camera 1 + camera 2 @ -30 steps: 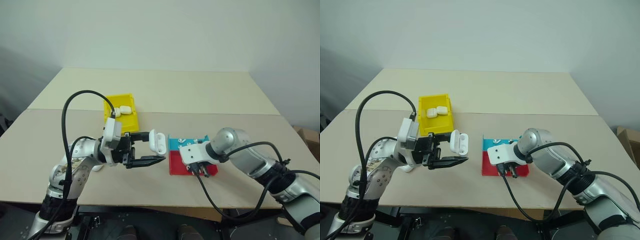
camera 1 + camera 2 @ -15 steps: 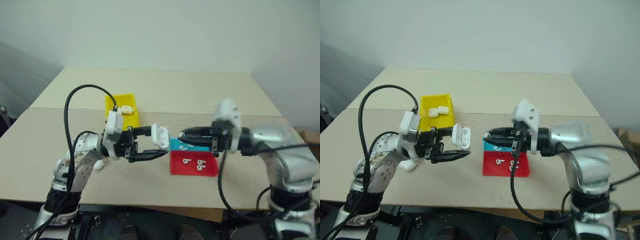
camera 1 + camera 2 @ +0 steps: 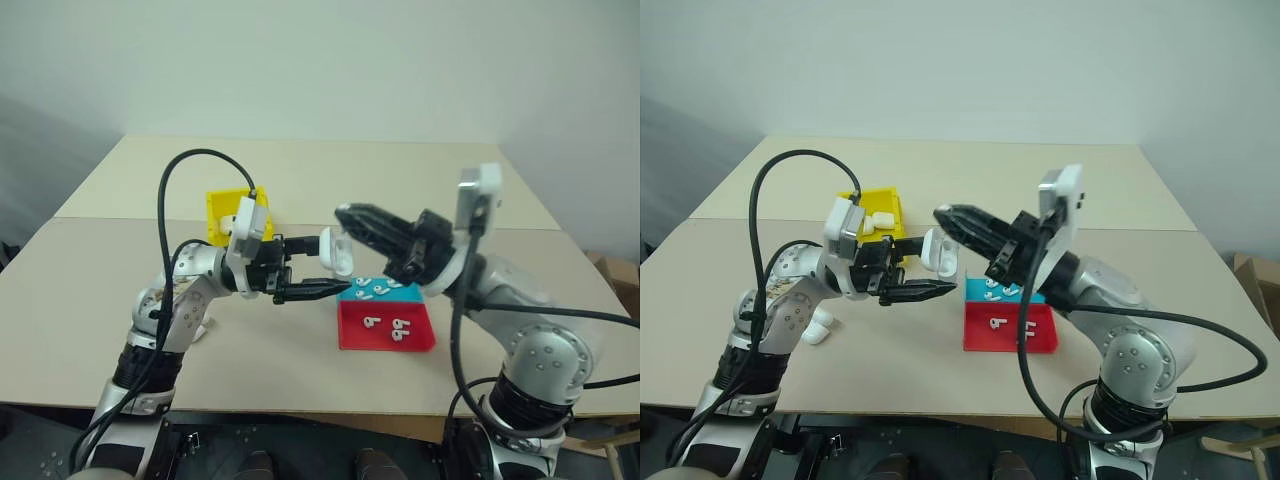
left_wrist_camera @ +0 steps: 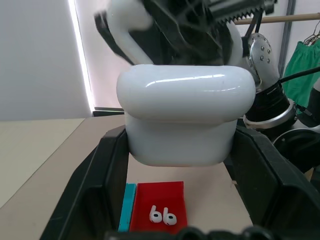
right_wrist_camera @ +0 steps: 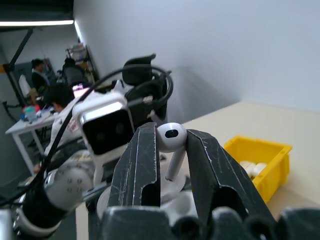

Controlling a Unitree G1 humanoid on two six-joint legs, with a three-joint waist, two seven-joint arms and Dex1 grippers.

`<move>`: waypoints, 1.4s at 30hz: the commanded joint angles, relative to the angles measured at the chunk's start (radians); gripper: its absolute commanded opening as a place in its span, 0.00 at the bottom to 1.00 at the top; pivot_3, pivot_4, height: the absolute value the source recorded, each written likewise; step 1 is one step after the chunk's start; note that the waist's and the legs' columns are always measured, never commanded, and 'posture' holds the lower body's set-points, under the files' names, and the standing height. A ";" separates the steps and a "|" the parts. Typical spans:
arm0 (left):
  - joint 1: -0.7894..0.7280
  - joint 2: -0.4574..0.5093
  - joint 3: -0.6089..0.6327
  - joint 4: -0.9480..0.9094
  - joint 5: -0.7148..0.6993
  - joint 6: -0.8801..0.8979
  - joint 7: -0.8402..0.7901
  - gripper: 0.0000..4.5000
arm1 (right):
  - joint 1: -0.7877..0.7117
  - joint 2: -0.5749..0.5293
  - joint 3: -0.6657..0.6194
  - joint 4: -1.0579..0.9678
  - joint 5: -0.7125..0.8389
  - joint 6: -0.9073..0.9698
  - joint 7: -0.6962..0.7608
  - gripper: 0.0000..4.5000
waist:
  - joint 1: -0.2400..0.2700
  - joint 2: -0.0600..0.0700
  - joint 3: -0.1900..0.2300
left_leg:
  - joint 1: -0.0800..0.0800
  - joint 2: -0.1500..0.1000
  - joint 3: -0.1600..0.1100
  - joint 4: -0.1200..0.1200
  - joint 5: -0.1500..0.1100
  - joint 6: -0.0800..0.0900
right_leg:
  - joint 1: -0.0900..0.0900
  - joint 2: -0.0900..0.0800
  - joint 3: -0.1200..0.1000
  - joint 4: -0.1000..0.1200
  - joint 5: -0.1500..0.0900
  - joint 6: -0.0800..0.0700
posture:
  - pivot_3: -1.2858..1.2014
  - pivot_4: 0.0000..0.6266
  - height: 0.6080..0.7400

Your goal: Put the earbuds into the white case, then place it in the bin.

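My left gripper [image 3: 330, 266] holds the white case [image 3: 337, 252] in the air over the table, shut on its sides, and the case [image 4: 185, 115] sits between the black fingers [image 4: 100, 185]. My right gripper [image 3: 346, 213] reaches in from the right, its tips just above the case. It is shut on one of the earbuds [image 5: 171, 139], stem pointing down toward the case. More earbuds [image 3: 398, 326] lie in the red tray. The yellow bin [image 3: 886, 203] stands behind my left wrist, partly hidden, with white cases [image 3: 878, 219] inside.
A red tray [image 3: 350, 330] and a blue tray [image 3: 405, 293] with loose earbuds lie side by side under the grippers. Another white case [image 3: 816, 328] rests on the table by my left forearm. People sit at desks in the right wrist view's background.
My right arm rose from the red tray and swung left, bringing an earbud up to the case. My left gripper carried the case a little up and to the right.
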 commanded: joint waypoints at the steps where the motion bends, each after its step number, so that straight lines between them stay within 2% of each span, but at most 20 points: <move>1: -0.020 -0.001 0.018 -0.009 0.000 -0.011 0.001 0.61 | 0.016 -0.041 0.029 -0.021 0.012 -0.071 -0.005 0.14 | 0.000 0.000 0.000 | 0.000 0.000 0.000 0.000 0.000 0.000 | 0.000 0.000 0.000 0.000 0.000 0.000 | 0.52 0.24 1.00; 17: 0.004 -0.001 0.029 -0.038 -0.002 -0.018 0.014 0.61 | 0.073 -0.182 0.146 0.007 -0.008 -0.229 0.019 0.14 | 0.000 0.000 0.000 | 0.000 0.000 0.000 0.000 0.000 0.000 | 0.000 0.000 0.000 -0.001 0.000 0.000 | 0.52 0.24 1.00; 26: -0.007 -0.017 0.032 -0.017 0.014 -0.029 0.034 0.61 | 0.068 -0.250 0.170 0.024 0.002 -0.290 0.059 0.83 | 0.000 0.000 0.000 | 0.000 0.000 0.000 0.000 0.000 0.000 | 0.000 0.000 0.000 -0.001 0.000 0.000 | 0.52 0.24 1.00; 31: 0.005 -0.007 0.044 -0.026 0.018 -0.027 0.037 0.61 | 0.007 -0.281 0.088 0.089 0.043 -0.311 0.049 0.83 | 0.001 0.000 0.000 | 0.000 0.000 0.000 0.000 0.000 0.000 | 0.000 0.000 0.000 -0.002 0.000 0.000 | 0.52 0.24 1.00; 34: 0.024 0.030 0.065 -0.039 0.015 -0.023 0.022 0.61 | -0.069 -0.386 0.053 0.211 0.009 -0.310 0.116 0.83 | 0.001 0.000 0.000 | 0.000 0.000 0.000 0.000 0.000 0.000 | 0.000 0.000 0.000 -0.002 0.000 0.000 | 0.52 0.24 1.00; 37: 0.043 0.057 0.077 -0.047 0.013 -0.025 0.011 0.61 | -0.140 -0.538 0.164 0.366 -0.128 -0.343 0.258 0.83 | 0.001 0.000 0.000 | 0.000 0.000 0.000 -0.001 0.000 0.000 | 0.000 0.000 0.000 -0.004 0.000 0.000 | 0.52 0.24 1.00; 39: 0.056 0.068 0.085 -0.058 0.007 -0.023 0.006 0.61 | -0.186 -0.638 0.315 0.469 -0.293 -0.428 0.378 0.83 | -0.001 0.000 0.001 | 0.000 0.000 0.000 -0.002 0.000 0.001 | 0.000 0.000 0.000 -0.005 0.000 0.000 | 0.52 0.24 1.00; 40: 0.065 0.075 0.092 -0.067 0.006 -0.023 0.008 0.61 | -0.235 -0.677 0.434 0.553 -0.417 -0.491 0.446 0.83 | -0.002 0.000 0.001 | 0.000 0.000 0.001 -0.002 0.000 0.001 | 0.000 0.000 0.000 -0.005 0.000 0.000 | 0.52 0.24 1.00; 42: 0.078 0.082 0.102 -0.079 0.003 -0.022 0.011 0.61 | -0.313 -0.703 0.577 0.681 -0.574 -0.602 0.546 0.83 | -0.007 0.001 0.001 | 0.000 0.000 0.003 -0.001 0.000 0.001 | -0.001 0.000 0.001 -0.005 0.000 0.000 | 0.52 0.24 1.00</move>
